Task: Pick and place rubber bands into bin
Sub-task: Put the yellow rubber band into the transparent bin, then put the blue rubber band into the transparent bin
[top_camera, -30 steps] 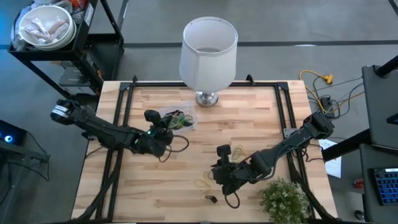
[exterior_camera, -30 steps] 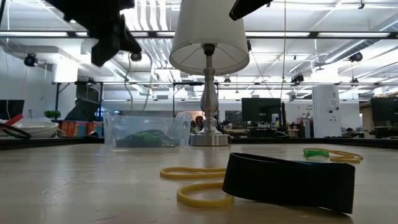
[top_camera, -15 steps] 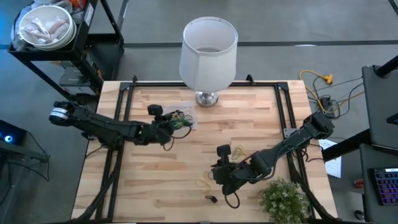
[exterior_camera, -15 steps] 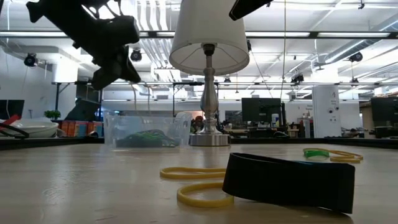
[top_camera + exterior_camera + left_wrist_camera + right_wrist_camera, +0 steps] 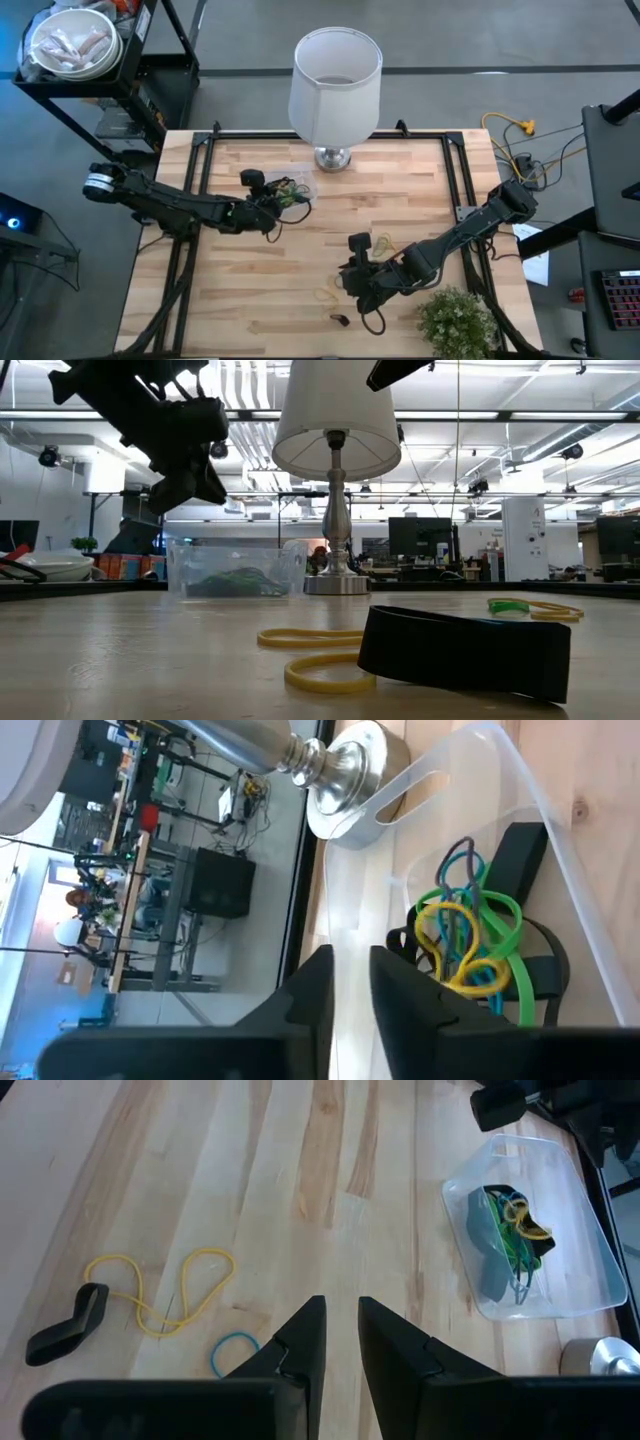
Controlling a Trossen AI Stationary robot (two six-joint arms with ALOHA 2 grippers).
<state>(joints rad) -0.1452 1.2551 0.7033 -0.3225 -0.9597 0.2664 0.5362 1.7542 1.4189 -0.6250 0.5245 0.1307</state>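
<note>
Left gripper (image 5: 283, 203) over bin (image 5: 301, 181) — fingers nearly together, empty; right gripper (image 5: 347, 277) — narrow gap, high over table.

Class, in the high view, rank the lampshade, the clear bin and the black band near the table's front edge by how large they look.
1. Lampshade, though it stands higher, nearer the camera, which enlarges it.
2. Bin, partly covered by the left gripper.
3. Black band, a small loop.
</note>
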